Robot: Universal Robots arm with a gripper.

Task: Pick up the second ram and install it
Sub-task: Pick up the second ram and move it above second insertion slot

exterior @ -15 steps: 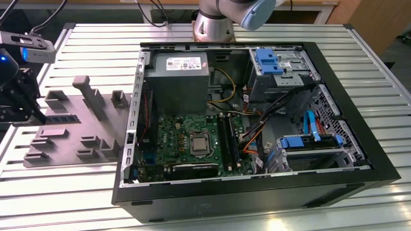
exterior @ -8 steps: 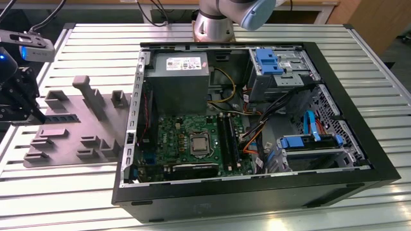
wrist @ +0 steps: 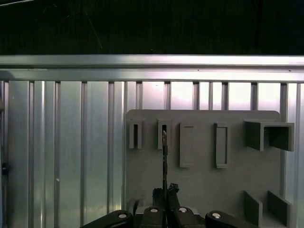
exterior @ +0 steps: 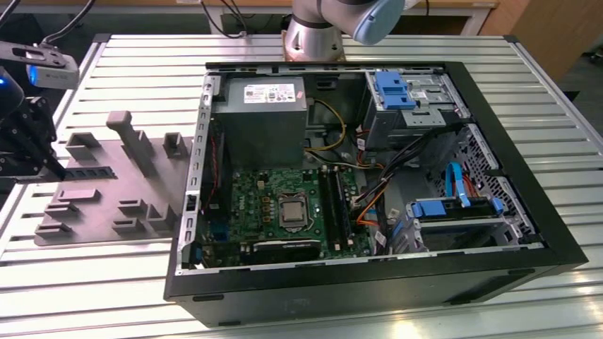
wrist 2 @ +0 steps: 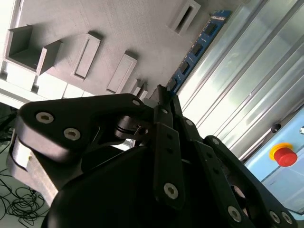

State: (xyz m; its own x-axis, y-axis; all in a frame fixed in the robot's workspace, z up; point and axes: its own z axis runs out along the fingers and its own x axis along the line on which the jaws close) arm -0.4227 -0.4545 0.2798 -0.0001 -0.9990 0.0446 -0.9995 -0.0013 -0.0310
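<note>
The second ram, judged light, stiff and fragile and best held by its edges, is seemingly clamped in the closed gripper at the exterior view's left.

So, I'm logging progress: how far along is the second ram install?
Done: the gripper sits at the end of the second ram. In hand: the pick-up; the stick is held in the gripper, lifted clear of the grey tray. Left: it is not yet in the motherboard inside the open case.
</note>
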